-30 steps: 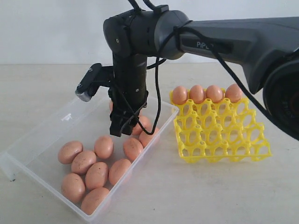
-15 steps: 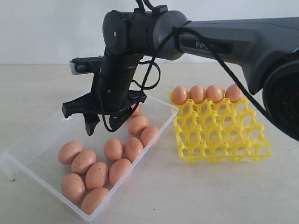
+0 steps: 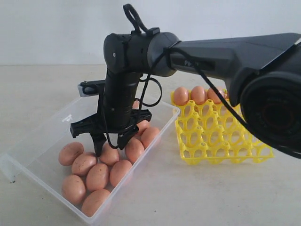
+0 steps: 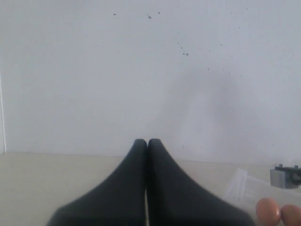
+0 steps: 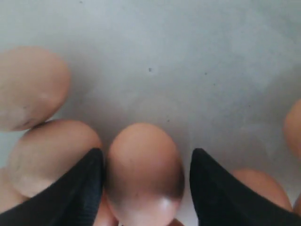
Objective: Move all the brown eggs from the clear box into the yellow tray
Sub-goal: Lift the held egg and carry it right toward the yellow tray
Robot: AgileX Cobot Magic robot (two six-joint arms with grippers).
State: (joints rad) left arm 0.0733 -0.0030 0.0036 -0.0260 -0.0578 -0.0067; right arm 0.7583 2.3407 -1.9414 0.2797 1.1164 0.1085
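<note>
right gripper (image 3: 111, 145) down inside clear box (image 3: 51, 125), black wedge-shaped fingers (image 5: 70, 193) released and spread, straddling one brown egg (image 5: 143, 174). One pad seemingly against the shell, visible gap on the other side; contact hard to confirm, close-up soft. Not clamped.

left gripper (image 4: 147, 142) clenched tip to tip, nothing between, facing a plain pale wall (image 4: 141, 70). Not visible in exterior view.

brown eggs (image 3: 98, 176): roughly ten in the box, matte orange-brown ovals, a few faintly speckled, packed shell to shell toward the box's 5 o'clock end in exterior view. Straddled egg mid-cluster.

Box itself: thin transparent plastic, shallow, rectangular, low walls, sitting at 8 o'clock of exterior frame. Bare floor toward its 10 o'clock end.

yellow tray (image 3: 221, 136): just beside the box at its 3 o'clock. Glossy bright-yellow lattice of round cups with raised pegs, lying flat on the table. At least three more eggs (image 3: 198, 94) seated upright in the row along its 12 o'clock edge; end of that row behind the dark arm (image 3: 225, 52).
</note>
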